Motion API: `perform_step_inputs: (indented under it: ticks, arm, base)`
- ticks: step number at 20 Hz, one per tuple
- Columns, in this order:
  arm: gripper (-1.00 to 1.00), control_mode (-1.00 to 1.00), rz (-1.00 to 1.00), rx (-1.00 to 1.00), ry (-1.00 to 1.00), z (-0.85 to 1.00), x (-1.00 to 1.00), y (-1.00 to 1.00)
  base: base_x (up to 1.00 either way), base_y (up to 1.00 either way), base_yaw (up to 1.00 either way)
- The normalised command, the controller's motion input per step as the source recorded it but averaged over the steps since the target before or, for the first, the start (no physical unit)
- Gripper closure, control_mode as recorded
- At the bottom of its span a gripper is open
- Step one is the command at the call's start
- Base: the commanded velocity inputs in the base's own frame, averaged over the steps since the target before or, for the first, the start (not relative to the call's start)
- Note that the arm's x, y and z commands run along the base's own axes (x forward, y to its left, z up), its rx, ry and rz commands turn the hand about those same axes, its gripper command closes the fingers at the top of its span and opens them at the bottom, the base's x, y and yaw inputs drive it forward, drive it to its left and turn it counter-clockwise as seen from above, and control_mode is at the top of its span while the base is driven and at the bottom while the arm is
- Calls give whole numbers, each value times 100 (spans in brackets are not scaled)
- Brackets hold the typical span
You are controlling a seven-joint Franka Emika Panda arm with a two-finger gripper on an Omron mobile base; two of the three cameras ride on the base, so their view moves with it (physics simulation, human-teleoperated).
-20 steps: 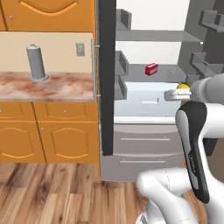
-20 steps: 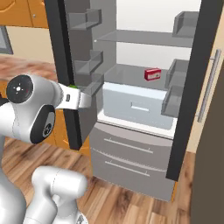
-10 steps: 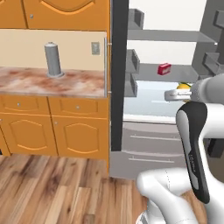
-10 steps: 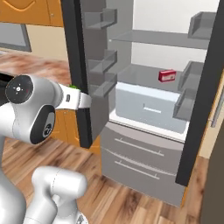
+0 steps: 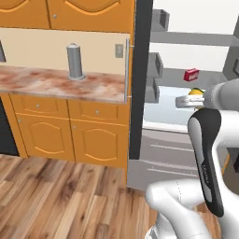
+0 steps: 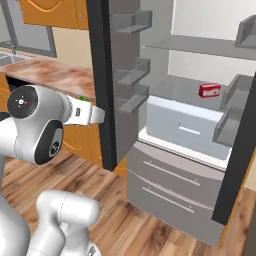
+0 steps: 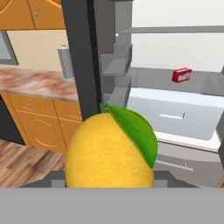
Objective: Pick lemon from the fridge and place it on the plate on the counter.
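Gripper (image 7: pixel 109 186): your fingers are closed on the yellow leafy lemon (image 7: pixel 109 151).
Open dark fridge (image 6: pixel 107 75): small red box (image 6: pixel 209 90) on its far shelf.

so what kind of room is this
A rendered home kitchen, by the look of it: an open fridge with grey shelves, a marbled counter over orange cabinets, and wood flooring.
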Motion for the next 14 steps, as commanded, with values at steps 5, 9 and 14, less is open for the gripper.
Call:
perform_step_inputs:
  ticks: [5,9,14]
  arm:
    - [100,100,0,0,0,0,0,0]
    - [100,100,0,0,0,0,0,0]
    - [100,100,0,0,0,0,0,0]
  base:
    - [-3,26,27]
    - [-2,31,30]
    - [-1,35,31]
